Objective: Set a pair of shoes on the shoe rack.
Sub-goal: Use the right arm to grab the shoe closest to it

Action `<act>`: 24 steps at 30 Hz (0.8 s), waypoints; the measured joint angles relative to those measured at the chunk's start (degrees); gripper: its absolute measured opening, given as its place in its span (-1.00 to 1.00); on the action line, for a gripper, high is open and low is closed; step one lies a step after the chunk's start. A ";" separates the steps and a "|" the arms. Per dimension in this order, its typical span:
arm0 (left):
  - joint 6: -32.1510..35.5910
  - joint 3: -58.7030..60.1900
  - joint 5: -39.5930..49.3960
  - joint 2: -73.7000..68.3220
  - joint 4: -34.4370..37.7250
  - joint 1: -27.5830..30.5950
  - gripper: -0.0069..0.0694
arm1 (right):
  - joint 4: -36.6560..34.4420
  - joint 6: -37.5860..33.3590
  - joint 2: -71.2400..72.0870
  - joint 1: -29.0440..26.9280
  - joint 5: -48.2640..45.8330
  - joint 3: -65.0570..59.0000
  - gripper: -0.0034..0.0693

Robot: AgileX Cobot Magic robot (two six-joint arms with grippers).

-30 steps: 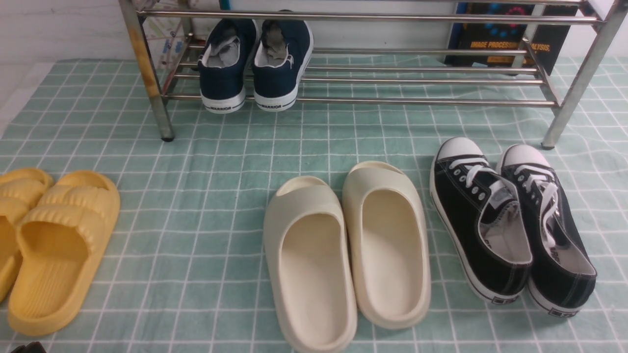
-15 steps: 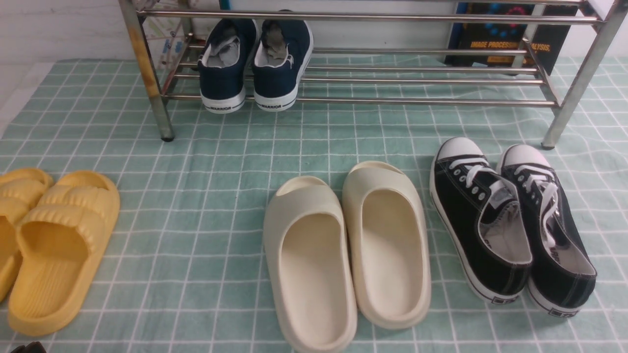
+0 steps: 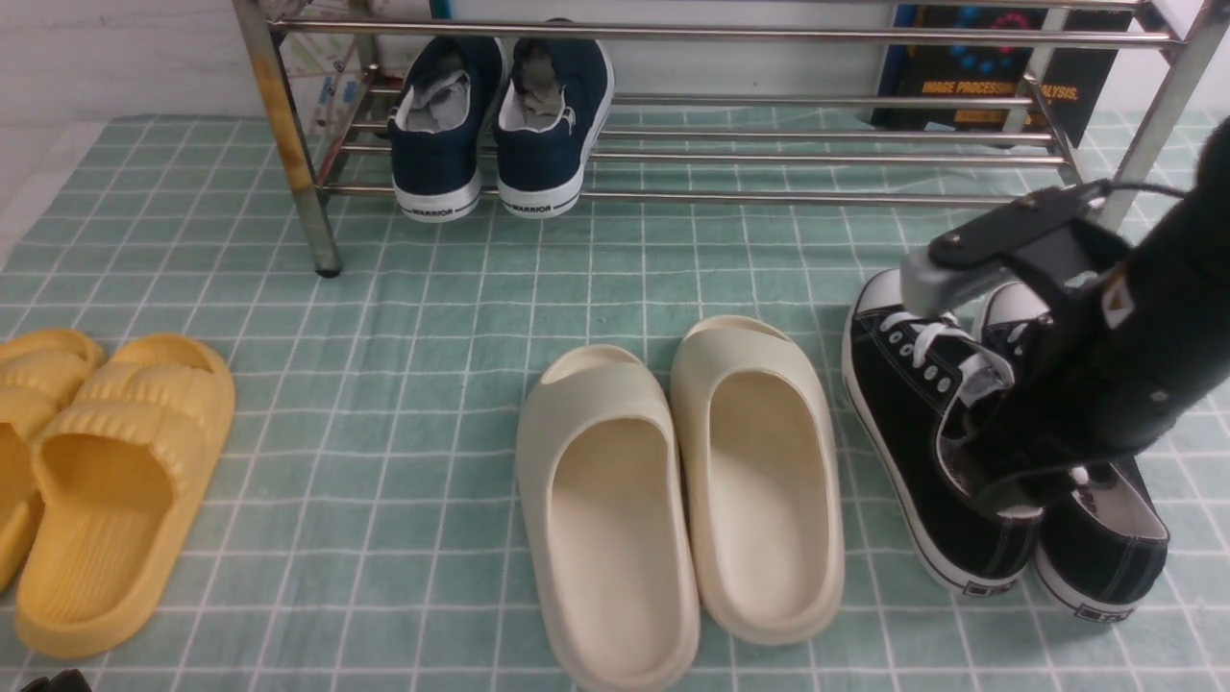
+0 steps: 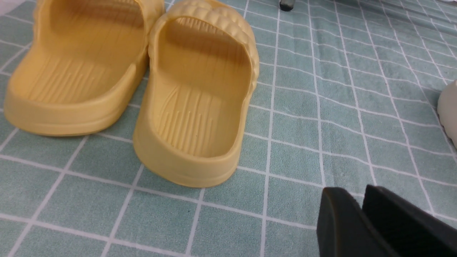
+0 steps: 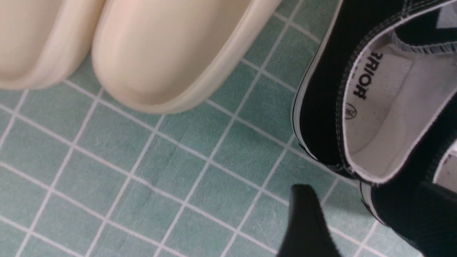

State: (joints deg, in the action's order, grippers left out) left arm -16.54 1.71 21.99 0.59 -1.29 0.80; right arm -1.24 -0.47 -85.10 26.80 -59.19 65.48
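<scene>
Black sneakers [image 3: 898,423]: toes toward rack [image 3: 706,33], axes slanting left; right pincer [image 5: 366,188] wide open, empty; left pincer [image 4: 353,191] can't tell.

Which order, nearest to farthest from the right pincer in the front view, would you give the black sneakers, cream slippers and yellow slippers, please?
1. Black sneakers: beneath the pincer.
2. Cream slippers: middle, to their left.
3. Yellow slippers: far left.

shoe rack [image 3: 721,34] cut off above, (arm [image 3: 1115,327] blurred)
</scene>
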 joint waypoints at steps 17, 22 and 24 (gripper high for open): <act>0.00 0.00 0.00 0.00 0.00 0.00 -0.47 | 0.45 4.02 -16.53 0.00 7.23 0.96 -0.59; 0.00 0.00 0.00 0.00 0.00 0.00 -0.47 | -0.18 4.26 -14.91 0.00 3.82 3.15 -0.85; 0.00 0.00 0.00 0.00 0.00 0.00 -0.47 | -0.18 3.62 -13.58 0.00 1.33 4.97 -0.84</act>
State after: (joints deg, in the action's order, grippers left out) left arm -16.54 1.71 21.99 0.59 -1.29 0.80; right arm -1.42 3.15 -98.68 26.80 -57.86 70.46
